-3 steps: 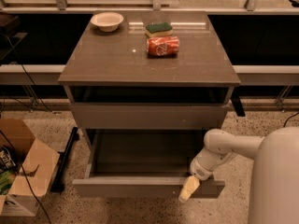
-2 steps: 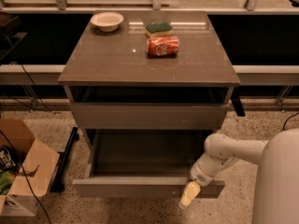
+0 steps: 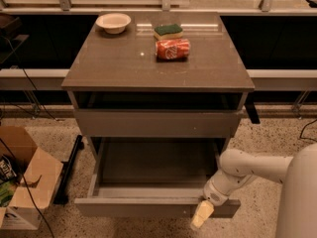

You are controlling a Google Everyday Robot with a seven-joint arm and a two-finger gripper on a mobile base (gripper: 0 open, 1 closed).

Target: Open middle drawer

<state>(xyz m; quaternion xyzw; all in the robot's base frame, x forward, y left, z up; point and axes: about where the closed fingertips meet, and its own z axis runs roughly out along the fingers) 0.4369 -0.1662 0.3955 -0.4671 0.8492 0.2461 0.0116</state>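
The grey-brown cabinet (image 3: 124, 66) has one drawer pulled well out toward me. I take this for the middle drawer (image 3: 148, 207). Its inside (image 3: 153, 165) looks bare, and its front shows only as a thin strip along the near edge. Above it a closed grey drawer front (image 3: 156, 124) sits under a dark gap. My gripper (image 3: 202, 215), with pale yellowish tips, is at the right end of the open drawer's front edge, hanging just over it. My white arm (image 3: 247, 167) comes in from the lower right.
On the cabinet top lie a white bowl (image 3: 113, 22), a green sponge (image 3: 168, 31) and a red drink can (image 3: 172, 49). An open cardboard box (image 3: 22, 180) stands on the floor at left. A dark bar (image 3: 69, 168) lies beside the cabinet's left foot. Dark shelving runs behind.
The open drawer has slid a little further out toward me. My gripper has moved slightly toward me with its front edge.
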